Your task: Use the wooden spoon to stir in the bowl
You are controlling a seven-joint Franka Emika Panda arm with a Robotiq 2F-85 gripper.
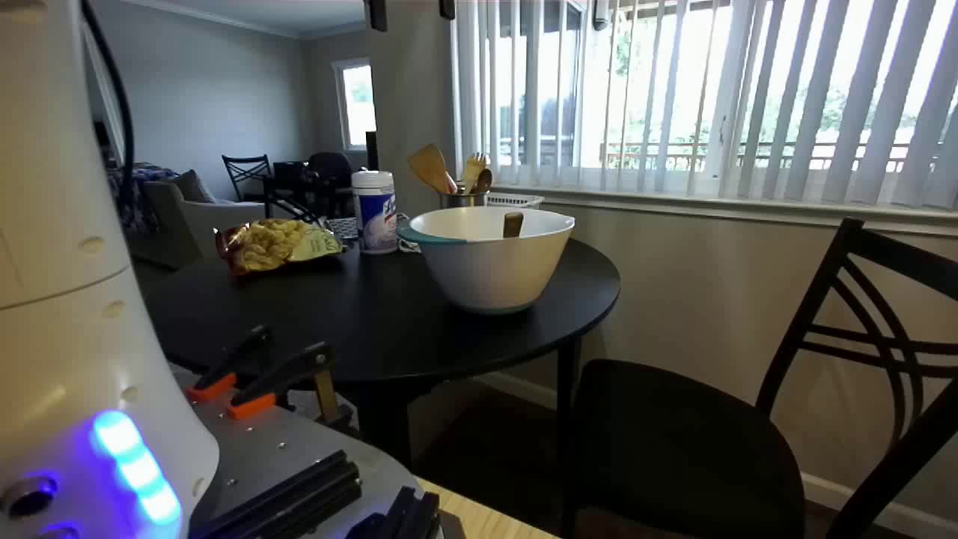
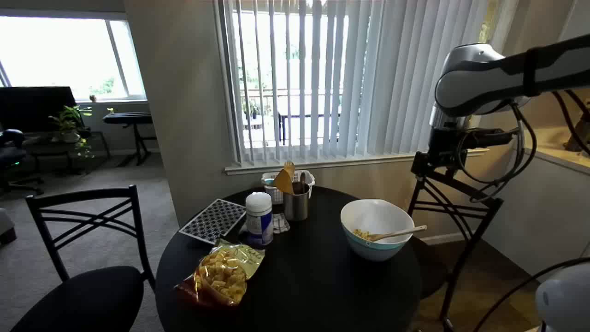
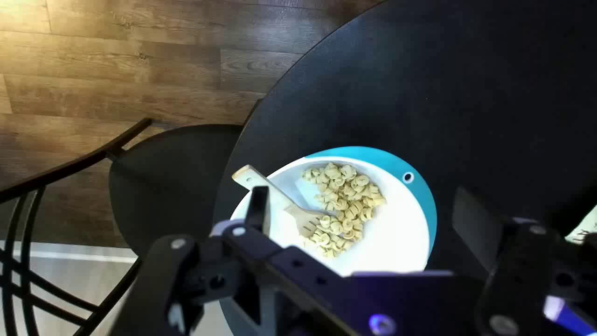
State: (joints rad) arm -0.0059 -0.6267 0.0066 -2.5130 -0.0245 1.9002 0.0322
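The large white bowl with a teal rim band [image 1: 490,273] stands on the round black table, near its edge. It also shows in an exterior view [image 2: 378,252] and in the wrist view [image 3: 396,242]. Pasta pieces [image 3: 350,196] lie in it. The light wooden spoon [image 3: 272,193] leans in the bowl, its slotted head in the pasta and its handle past the rim; it shows in both exterior views [image 2: 400,233] [image 1: 513,224]. My gripper [image 3: 367,219] is open and empty, above the bowl in the wrist view. In an exterior view my gripper [image 2: 431,169] hangs higher than the bowl, beyond the table edge.
A pasta bag [image 2: 226,272], a wipes canister [image 2: 259,221], a metal holder with wooden utensils [image 2: 296,205] and a white basket [image 2: 276,196] stand on the black table [image 2: 313,290]. A black chair [image 3: 177,182] stands close to the table by the bowl.
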